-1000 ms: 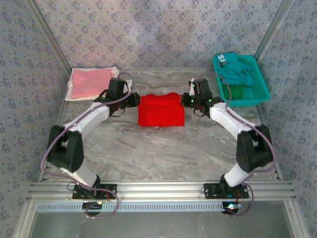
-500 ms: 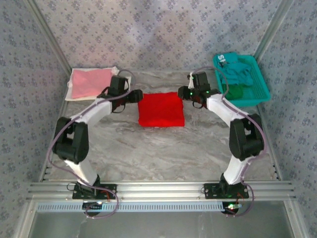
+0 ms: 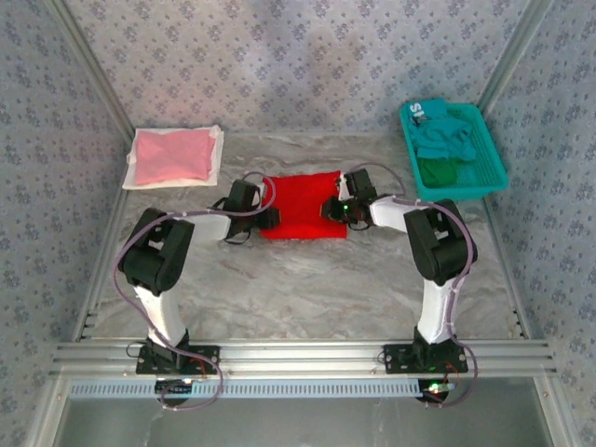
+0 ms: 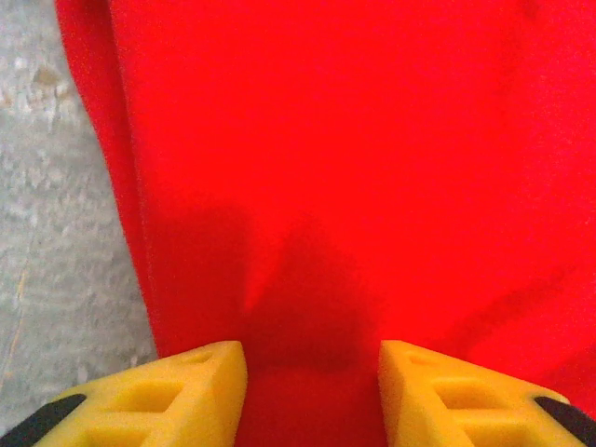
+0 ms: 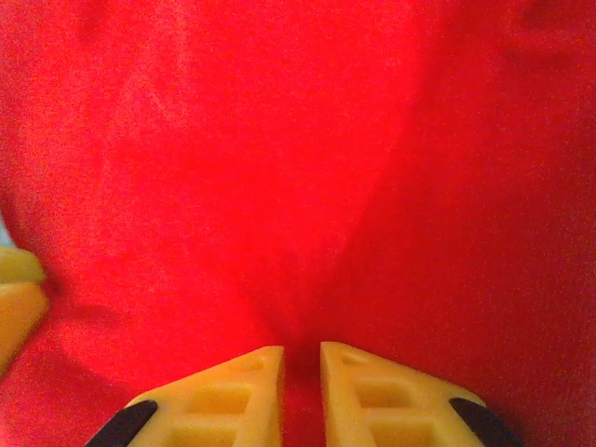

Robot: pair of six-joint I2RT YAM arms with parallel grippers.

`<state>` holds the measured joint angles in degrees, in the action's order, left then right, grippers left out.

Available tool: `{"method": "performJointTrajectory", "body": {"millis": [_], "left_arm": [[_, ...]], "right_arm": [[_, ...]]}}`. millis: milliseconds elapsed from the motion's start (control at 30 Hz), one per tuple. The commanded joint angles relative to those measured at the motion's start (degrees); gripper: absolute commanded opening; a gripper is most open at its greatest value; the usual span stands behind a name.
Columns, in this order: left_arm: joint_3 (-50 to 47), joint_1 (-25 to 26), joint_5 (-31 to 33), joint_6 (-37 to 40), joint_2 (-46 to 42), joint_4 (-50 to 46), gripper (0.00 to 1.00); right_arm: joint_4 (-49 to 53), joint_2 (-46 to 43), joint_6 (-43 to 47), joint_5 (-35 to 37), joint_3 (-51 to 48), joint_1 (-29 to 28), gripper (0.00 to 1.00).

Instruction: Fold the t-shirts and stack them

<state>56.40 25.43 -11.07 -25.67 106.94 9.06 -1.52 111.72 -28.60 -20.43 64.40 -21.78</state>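
The red t-shirt (image 3: 303, 200) lies folded into a rectangle at the middle of the table. My left gripper (image 3: 269, 217) presses on its left edge. In the left wrist view the yellow fingers (image 4: 200, 382) stand apart, with flat, shadowed red cloth (image 4: 372, 140) between them. My right gripper (image 3: 334, 209) is on the shirt's right edge. Its fingers (image 5: 372, 382) are nearly together, over a crease of red cloth (image 5: 233, 140). A pale pink t-shirt (image 3: 170, 156) lies folded at the back left. Teal (image 3: 445, 133) and dark green (image 3: 438, 171) t-shirts are in the basket.
The pink shirt rests on a flat white sheet (image 3: 216, 140) at the back left corner. A teal mesh basket (image 3: 491, 173) stands at the back right. Patterned walls close in the marble table (image 3: 298, 289) on three sides, and both arms are folded low.
Both grippers came down from the shirt's back corners to its left and right edges, and have opened part way. The shirt's back flap now lies flat.
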Motion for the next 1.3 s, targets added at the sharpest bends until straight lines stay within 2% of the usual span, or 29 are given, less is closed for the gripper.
{"method": "performJointTrajectory", "body": {"millis": [0,100,200,300,433,667,900,1033,1267], "left_arm": [[-0.8,-1.2,-0.1,-2.8,0.5,4.0,0.45],[-1.5,-2.2,-1.7,-4.3,-2.2,4.7,0.49],[0.1,-2.6,-1.5,-4.0,-6.0,0.9,0.57],[2.4,-3.3,-0.3,-3.9,-8.2,-5.1,0.66],[2.5,-3.6,1.3,-4.0,-9.2,-8.6,0.75],[6.2,-2.1,2.5,-3.8,-3.3,-13.4,0.86],[10.4,0.4,1.0,-3.9,3.6,-12.6,0.85],[12.1,1.4,-1.6,-4.6,6.5,-10.5,0.79],[14.4,3.5,-3.2,-4.9,8.6,-9.3,0.63]], "right_arm": [[-2.5,-0.6,-1.3,-0.5,0.5,0.4,0.19],[-0.6,-2.8,-0.6,0.2,1.0,0.4,0.23],[1.7,-6.5,0.0,2.6,1.0,0.7,0.32],[5.1,-9.6,0.9,8.0,0.7,0.9,0.44],[7.9,-10.3,2.0,13.3,0.5,1.2,0.53],[8.2,-6.7,1.6,13.7,1.5,1.3,0.57],[7.1,-4.9,1.1,12.9,1.6,1.7,0.57],[6.1,-3.6,0.8,11.4,1.6,1.9,0.57],[4.1,-1.8,0.3,9.8,1.0,2.3,0.56]]}}
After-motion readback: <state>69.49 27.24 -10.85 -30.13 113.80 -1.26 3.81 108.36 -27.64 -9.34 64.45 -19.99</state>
